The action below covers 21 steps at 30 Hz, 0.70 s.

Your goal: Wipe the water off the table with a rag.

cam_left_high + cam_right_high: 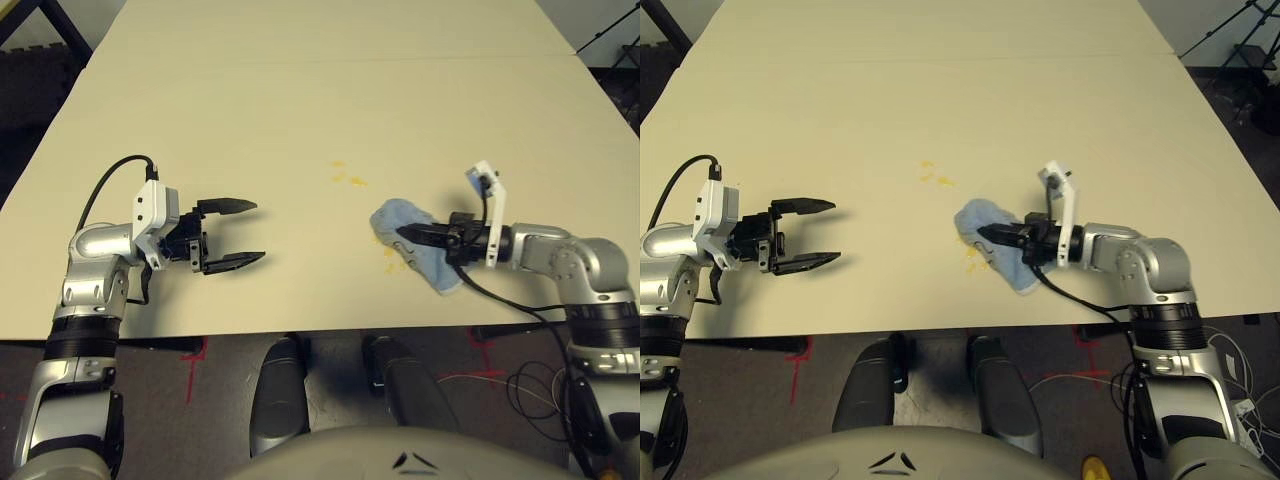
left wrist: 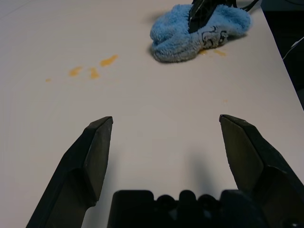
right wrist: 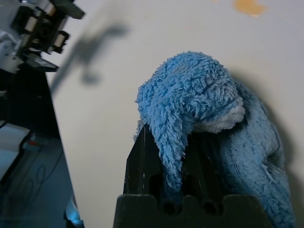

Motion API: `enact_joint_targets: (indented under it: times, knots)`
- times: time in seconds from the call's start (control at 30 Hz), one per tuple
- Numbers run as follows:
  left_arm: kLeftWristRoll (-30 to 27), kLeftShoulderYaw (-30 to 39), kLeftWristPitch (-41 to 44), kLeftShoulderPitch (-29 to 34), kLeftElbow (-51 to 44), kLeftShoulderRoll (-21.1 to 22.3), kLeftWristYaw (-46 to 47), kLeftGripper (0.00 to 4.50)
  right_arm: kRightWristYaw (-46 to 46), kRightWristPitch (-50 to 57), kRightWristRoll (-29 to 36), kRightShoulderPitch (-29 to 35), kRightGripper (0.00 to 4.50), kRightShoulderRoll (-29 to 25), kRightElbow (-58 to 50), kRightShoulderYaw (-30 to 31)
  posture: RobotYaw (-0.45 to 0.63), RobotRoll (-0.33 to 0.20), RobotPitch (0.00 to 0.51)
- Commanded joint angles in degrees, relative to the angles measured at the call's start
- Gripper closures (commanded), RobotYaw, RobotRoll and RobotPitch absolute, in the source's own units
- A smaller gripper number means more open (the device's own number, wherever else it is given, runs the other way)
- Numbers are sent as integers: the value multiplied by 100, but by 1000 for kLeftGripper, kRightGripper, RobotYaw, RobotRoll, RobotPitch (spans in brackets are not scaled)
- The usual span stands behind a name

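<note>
The light blue rag point(image 1: 392, 217) lies bunched on the cream table point(image 1: 300, 100), right of centre and near the front edge. My right gripper point(image 1: 407, 233) is shut on the rag, its black fingers point(image 3: 142, 164) pinching a fold of terry point(image 3: 190, 95). One cluster of yellow-orange water drops point(image 1: 348, 178) sits just behind and left of the rag, seen too from the left wrist point(image 2: 108, 60). A smaller smear point(image 1: 390, 252) shows at the rag's front edge. My left gripper point(image 1: 257, 232) hovers open over bare table at the left, pointing toward the rag point(image 2: 180, 40), with nothing between its fingers.
The table's front edge point(image 1: 300, 330) runs close below both grippers. A thin seam point(image 1: 330, 57) crosses the far part of the tabletop. Cables point(image 1: 520, 380) trail on the dark floor at the right. Wide bare tabletop lies between and behind the arms.
</note>
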Motion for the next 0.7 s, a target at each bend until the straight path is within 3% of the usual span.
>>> enact_joint_targets:
  times: [0.03, 0.23, 0.33, 0.47, 0.7]
  knots:
    - [19, -49, -37, 99, -106, 16, -3, 0, -93, 166, 10, 29, 4389, 435, 99, 626, 179, 0, 222]
    - [-6, -41, -23, 131, -147, -3, 39, 0, -326, 133, -36, -174, 4389, 1106, 227, 887, 182, 0, 225]
    - [-6, -53, -14, 111, -138, -15, 54, 0, -356, 120, -63, -229, 4389, 1184, 277, 924, 180, 0, 226]
    - [18, -63, -40, 64, -48, -13, 32, 0, -245, 77, -129, -176, 4389, 759, 261, 885, 177, 0, 228]
    - [42, -104, -84, 20, 36, -25, 10, 0, 160, -41, -108, 32, 4389, -507, 167, 537, 161, 0, 231]
